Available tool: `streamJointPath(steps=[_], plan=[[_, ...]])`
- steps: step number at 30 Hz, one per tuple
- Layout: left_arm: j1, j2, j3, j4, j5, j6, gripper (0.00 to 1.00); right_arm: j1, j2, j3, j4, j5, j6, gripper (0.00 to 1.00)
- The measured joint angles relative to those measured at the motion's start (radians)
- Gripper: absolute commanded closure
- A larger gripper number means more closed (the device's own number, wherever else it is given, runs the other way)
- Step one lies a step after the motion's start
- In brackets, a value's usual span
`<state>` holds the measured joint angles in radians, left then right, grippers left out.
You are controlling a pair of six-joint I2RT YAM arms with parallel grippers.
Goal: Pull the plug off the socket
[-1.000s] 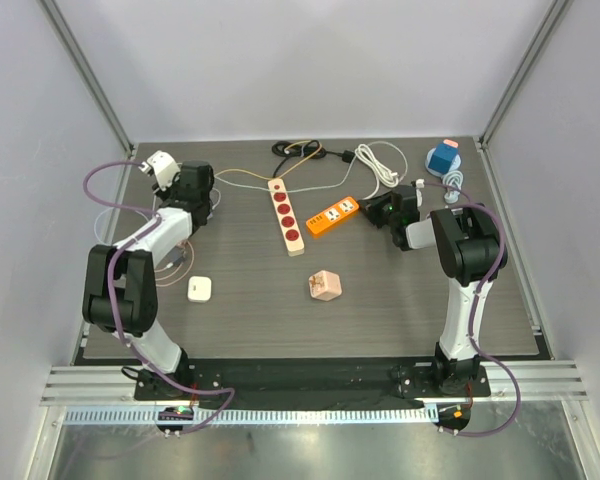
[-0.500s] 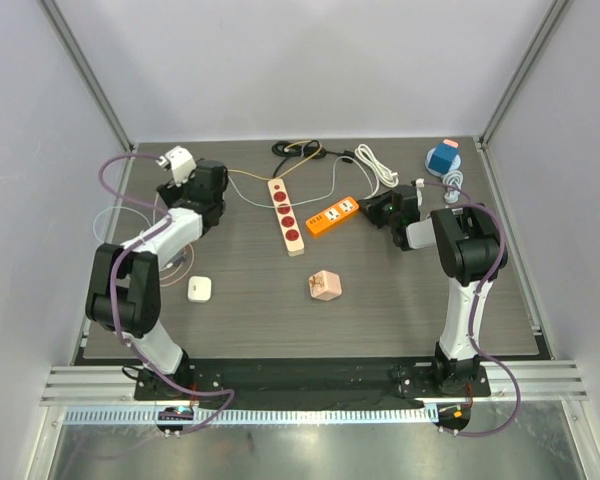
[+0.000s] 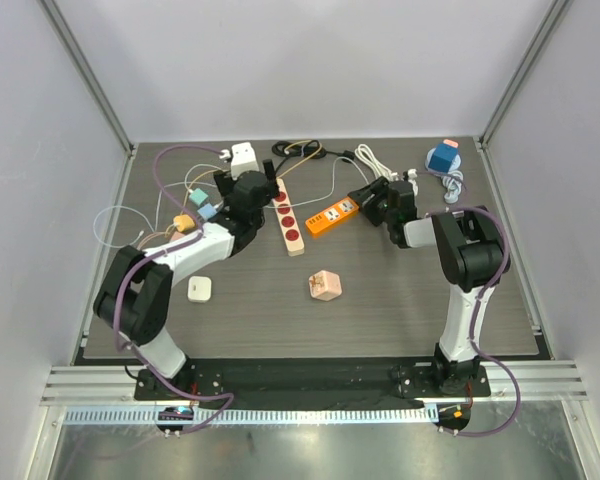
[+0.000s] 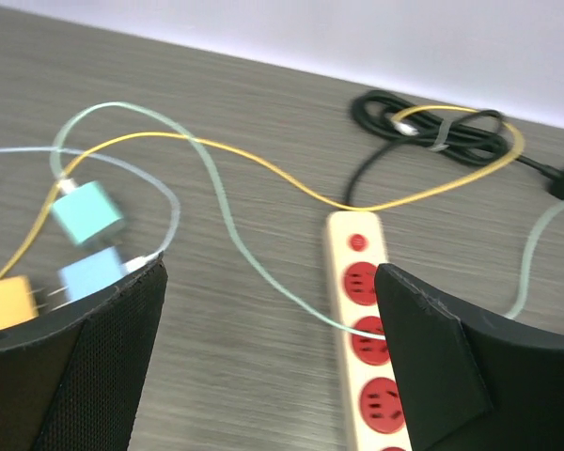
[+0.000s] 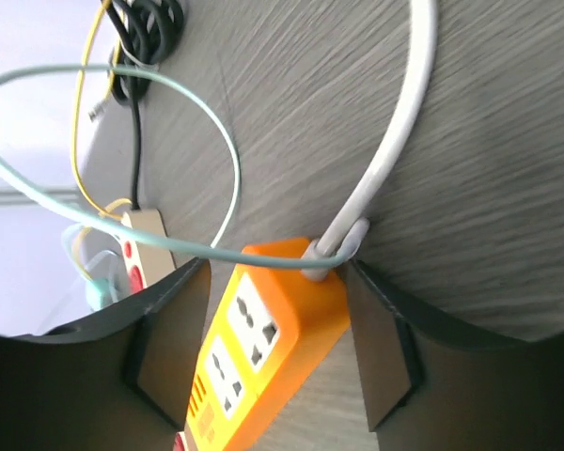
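The cream power strip with red sockets (image 3: 288, 215) lies mid-table, and its visible sockets (image 4: 367, 329) stand empty. Three small plugs lie loose to its left: teal (image 4: 86, 211), blue (image 4: 92, 273) and orange (image 4: 5, 305), each on a thin cable. My left gripper (image 3: 263, 180) hangs open over the strip's far end (image 4: 271, 272), holding nothing. The right gripper (image 3: 370, 200) stands open astride the cord end of the orange power strip (image 5: 263, 338), whose sockets are also empty. A teal cable (image 5: 122, 235) crosses that end.
A black cable bundle (image 3: 298, 150) and a white cord (image 3: 375, 160) lie at the back. A blue object (image 3: 443, 158) sits in the back right corner. A white charger (image 3: 200, 289) and a pink cube adapter (image 3: 324, 286) lie nearer the front.
The left arm swung right from the table's left edge to the cream strip and its jaws opened; the small plugs and cables shifted right with it. The right jaws opened around the orange strip.
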<state>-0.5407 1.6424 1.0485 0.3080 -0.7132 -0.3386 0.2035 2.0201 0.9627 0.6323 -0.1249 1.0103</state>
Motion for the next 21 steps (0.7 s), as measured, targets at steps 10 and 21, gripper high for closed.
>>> streamJointPath(steps=[10,21], plan=[[-0.027,0.117,0.078,0.024,0.245,0.064,0.09,0.054,-0.272,-0.004,-0.203,0.197,-0.246,0.12],[-0.028,0.117,0.082,0.033,0.281,0.084,0.13,-0.067,-0.441,-0.053,-0.219,0.481,-0.359,0.00]])
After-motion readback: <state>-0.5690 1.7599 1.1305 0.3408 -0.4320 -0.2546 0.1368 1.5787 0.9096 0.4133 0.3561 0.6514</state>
